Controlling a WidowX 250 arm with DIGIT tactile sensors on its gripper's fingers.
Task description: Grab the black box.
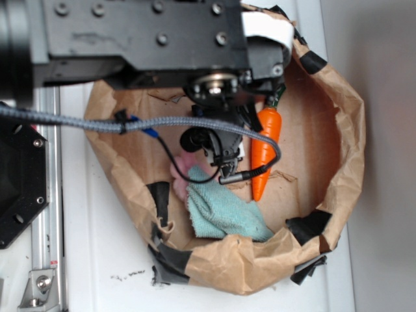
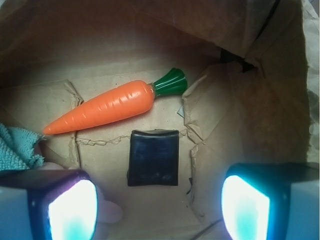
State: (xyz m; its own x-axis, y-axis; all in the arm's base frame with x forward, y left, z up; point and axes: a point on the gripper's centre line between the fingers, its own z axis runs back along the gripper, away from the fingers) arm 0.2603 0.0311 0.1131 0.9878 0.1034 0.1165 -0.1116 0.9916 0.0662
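The black box lies flat on the brown paper floor in the wrist view, just below the orange carrot. My gripper hangs above and slightly short of the box, open, with nothing between its two glowing fingers. In the exterior view the gripper sits over the middle of the paper bag, left of the carrot; the black box is hidden under the arm there.
The crumpled brown paper bag forms a raised rim all round. A teal cloth lies in front of the gripper, and a pink object to the gripper's front left. A black hexagonal plate sits outside the bag at the left.
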